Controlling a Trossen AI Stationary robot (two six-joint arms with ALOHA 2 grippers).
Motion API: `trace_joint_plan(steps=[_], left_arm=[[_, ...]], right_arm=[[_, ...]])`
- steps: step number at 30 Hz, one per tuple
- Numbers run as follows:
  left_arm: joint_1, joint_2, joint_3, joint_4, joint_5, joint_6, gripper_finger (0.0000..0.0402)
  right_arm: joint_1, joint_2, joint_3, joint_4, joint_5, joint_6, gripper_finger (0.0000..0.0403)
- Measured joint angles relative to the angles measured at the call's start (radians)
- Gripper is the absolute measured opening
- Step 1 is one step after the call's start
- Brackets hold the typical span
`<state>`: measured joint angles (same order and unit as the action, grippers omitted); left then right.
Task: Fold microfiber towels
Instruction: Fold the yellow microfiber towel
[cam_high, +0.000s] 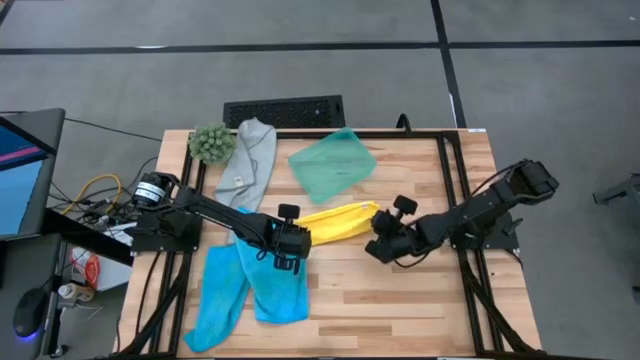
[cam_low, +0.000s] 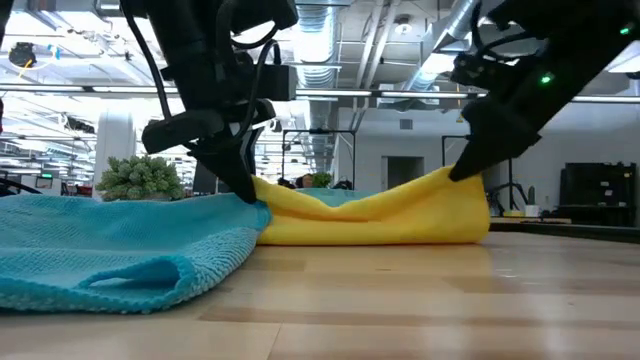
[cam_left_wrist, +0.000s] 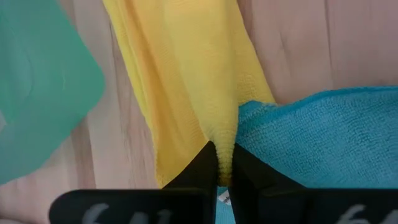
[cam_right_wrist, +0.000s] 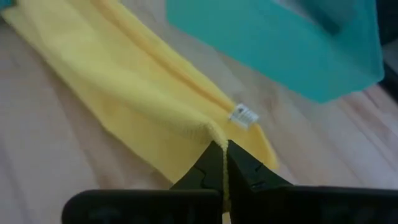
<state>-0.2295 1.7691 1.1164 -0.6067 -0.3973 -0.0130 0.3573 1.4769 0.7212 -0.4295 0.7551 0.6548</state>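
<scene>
Stretched across the middle of the wooden table (cam_high: 400, 310), the yellow towel (cam_high: 335, 222) lies as a long, limp band with soft lengthwise folds and a fine looped nap. The left gripper (cam_high: 292, 240) pinches one end, fingers closed on the fabric where it meets the two sky-blue towels (cam_high: 250, 285); the right gripper (cam_high: 381, 236) pinches the other end, beside a small white tag (cam_right_wrist: 243, 115). Just beyond lies the teal towel (cam_high: 333, 164), smooth and flat. The grey towel (cam_high: 250, 160) sprawls near the fuzzy green plant ball (cam_high: 211, 143).
</scene>
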Motion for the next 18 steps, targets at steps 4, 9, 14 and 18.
trace_joint_plan(steps=[4, 9, 14, 18], left_arm=[[0.000, 0.000, 0.000, -0.033, -0.001, -0.010, 0.0014], [0.000, 0.000, 0.000, -0.031, -0.002, -0.010, 0.0013], [0.000, 0.000, 0.000, -0.031, -0.004, -0.010, 0.0013], [0.002, 0.000, 0.000, -0.023, -0.009, -0.022, 0.0013]], right_arm=[[-0.067, 0.000, 0.000, 0.000, -0.060, -0.040, 0.0020], [-0.133, 0.000, 0.000, 0.011, -0.118, -0.063, 0.0024], [-0.170, 0.000, -0.022, 0.063, -0.158, -0.088, 0.0035], [-0.192, 0.000, -0.033, 0.078, -0.159, -0.089, 0.0040]])
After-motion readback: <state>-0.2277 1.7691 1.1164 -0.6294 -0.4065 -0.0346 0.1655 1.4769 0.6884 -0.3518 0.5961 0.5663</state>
